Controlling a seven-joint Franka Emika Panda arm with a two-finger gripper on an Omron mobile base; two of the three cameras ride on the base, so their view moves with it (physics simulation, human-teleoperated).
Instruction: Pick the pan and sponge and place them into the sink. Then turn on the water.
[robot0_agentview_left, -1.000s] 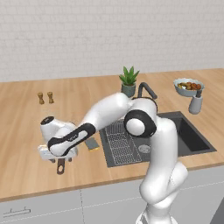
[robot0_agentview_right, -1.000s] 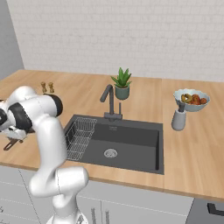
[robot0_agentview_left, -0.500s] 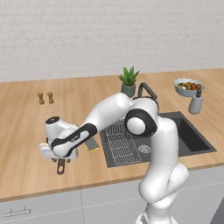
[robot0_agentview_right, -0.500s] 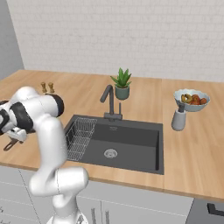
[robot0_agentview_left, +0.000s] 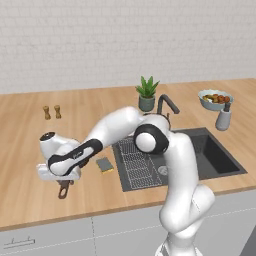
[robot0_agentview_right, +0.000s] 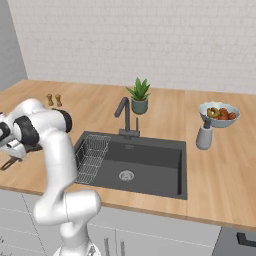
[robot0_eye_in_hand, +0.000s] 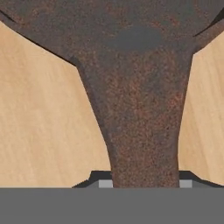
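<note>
The pan's rusty brown handle (robot0_eye_in_hand: 144, 131) runs up the middle of the hand view and widens into the pan's body at the top. My gripper (robot0_eye_in_hand: 144, 183) is shut on that handle, a finger pressed to each side. From the left base view, the gripper (robot0_agentview_left: 61, 176) hangs low over the counter's left front, and just the handle end with its hole (robot0_agentview_left: 63, 190) pokes out below it; the pan's body is hidden by the hand. The sponge (robot0_agentview_left: 104, 164) lies flat to the right, beside the sink (robot0_agentview_left: 215, 160). No water runs from the faucet (robot0_agentview_left: 167, 103).
A wire rack (robot0_agentview_left: 137, 162) fills the sink's left half. Behind the sink stands a potted plant (robot0_agentview_left: 146, 95). A fruit bowl (robot0_agentview_left: 214, 98) and a grey bottle (robot0_agentview_left: 223, 118) sit at the right. Two small shakers (robot0_agentview_left: 52, 112) stand at the back left. The counter's front edge is close to the handle.
The jaws have closed from wide open onto the pan's handle. The arm has moved slightly left with it; the sponge has not moved.
</note>
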